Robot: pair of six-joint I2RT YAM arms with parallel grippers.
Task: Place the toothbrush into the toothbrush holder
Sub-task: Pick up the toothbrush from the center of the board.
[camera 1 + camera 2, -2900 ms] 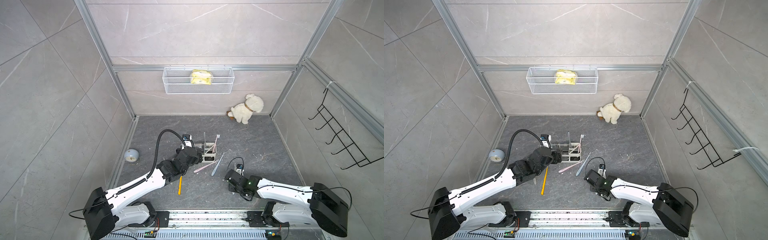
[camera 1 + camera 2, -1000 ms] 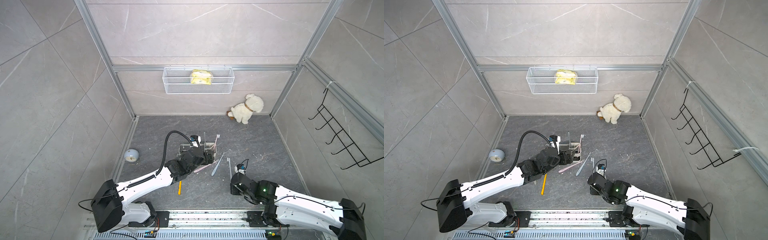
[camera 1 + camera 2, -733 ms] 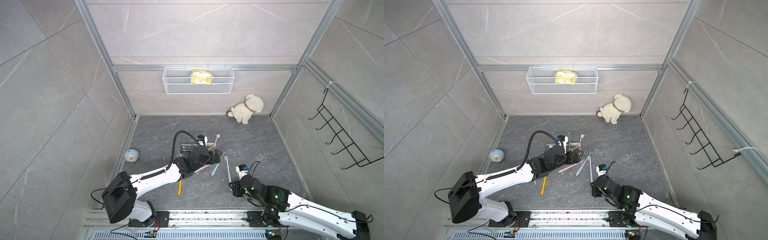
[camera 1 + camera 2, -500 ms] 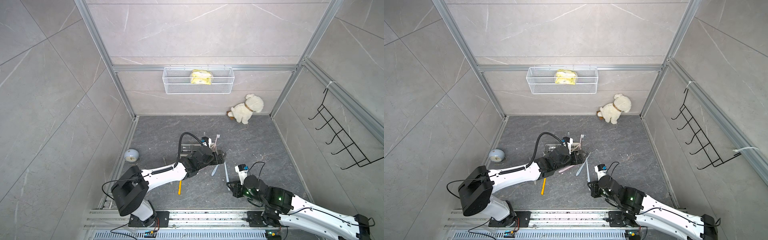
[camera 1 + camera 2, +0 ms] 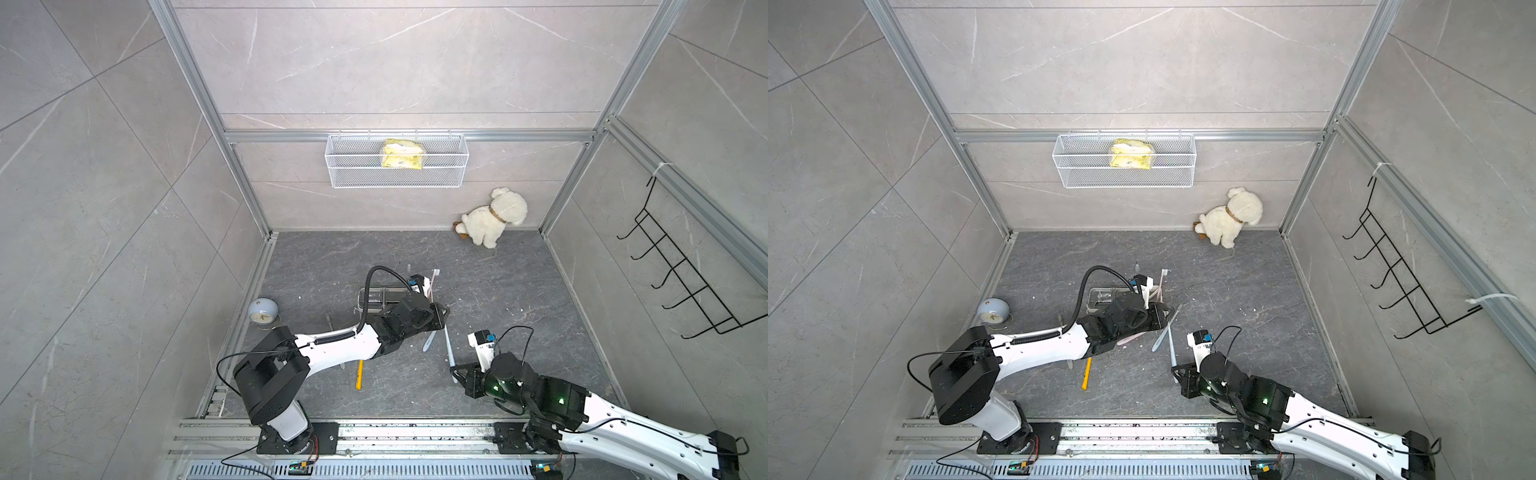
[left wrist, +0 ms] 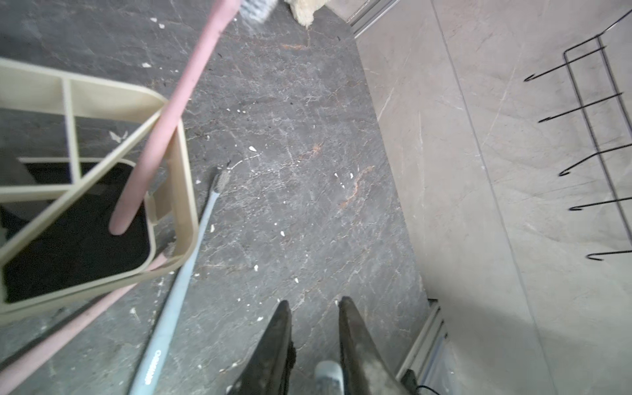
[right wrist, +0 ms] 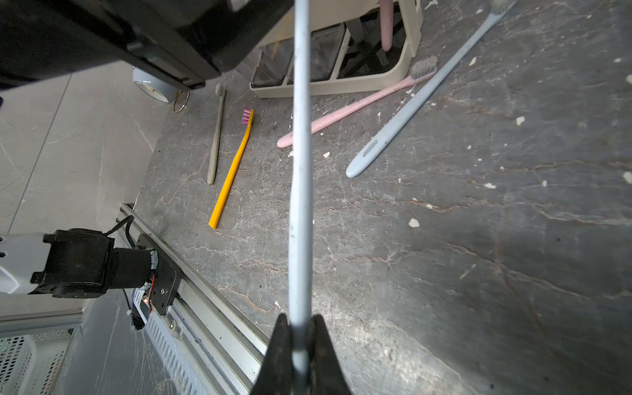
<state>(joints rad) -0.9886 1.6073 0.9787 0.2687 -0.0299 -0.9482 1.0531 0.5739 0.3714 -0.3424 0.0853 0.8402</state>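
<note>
My right gripper is shut on one end of a pale blue-grey toothbrush, held above the floor. The toothbrush points away toward my left gripper, just right of the toothbrush holder. In the left wrist view the toothbrush's far end sits deep between the narrow jaws of the left gripper. The holder's cream slotted compartment has a pink toothbrush standing in it. Its clear cups look empty.
On the floor by the holder lie a pale blue brush, a pink one, a yellow one and a grey one. A small clock stands at the left wall, a plush dog at the back right.
The left arm swung right past the holder and its jaws narrowed from wide open. The right arm rose with the toothbrush, whose free end now reaches the left jaws.
</note>
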